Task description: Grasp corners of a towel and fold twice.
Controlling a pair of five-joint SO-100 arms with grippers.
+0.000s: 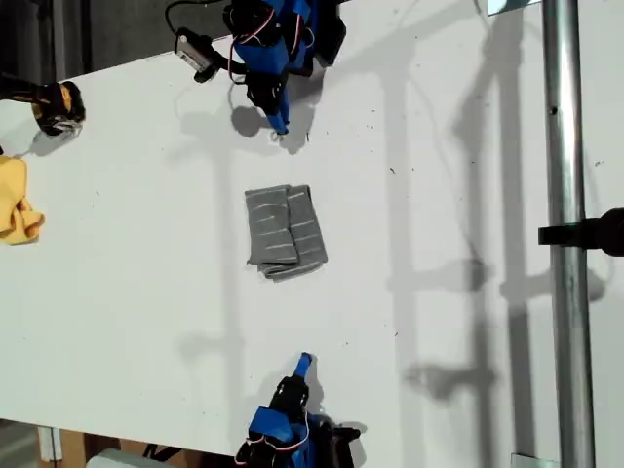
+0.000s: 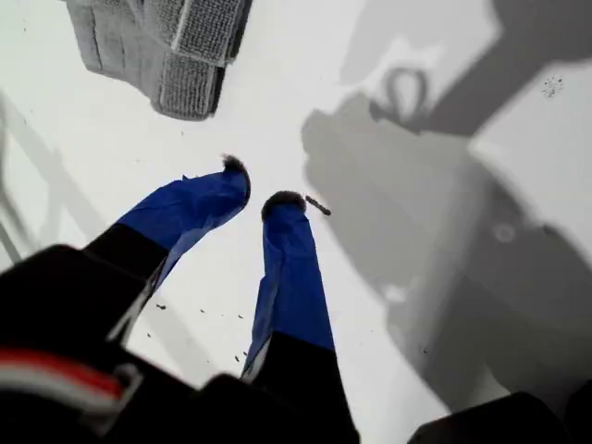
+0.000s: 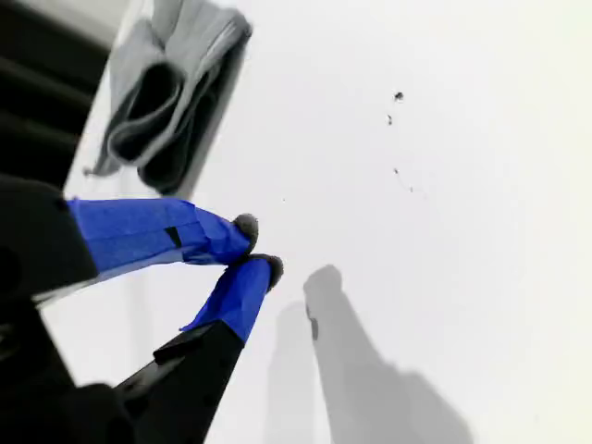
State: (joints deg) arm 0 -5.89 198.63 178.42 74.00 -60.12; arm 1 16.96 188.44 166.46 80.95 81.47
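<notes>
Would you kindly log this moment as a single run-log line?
towel: folded, mid-table, untouched | my first hand: slightly open, empty, off towel | my second hand: shut, empty, off towel | yellow cloth: exterior view's left edge

Exterior looks straight down; wrist views share towel (image 1: 285, 232)

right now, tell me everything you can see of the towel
The towel is a grey cloth with thin white stripes, soft and ribbed like terry. It lies folded into a compact, slightly uneven bundle of several layers near the middle of the white table, with its layered edges showing in both wrist views. It rests only on the table. Neither gripper touches it; both sit clear of it on opposite sides. The yellow cloth at the exterior view's left edge lies well apart.
</notes>
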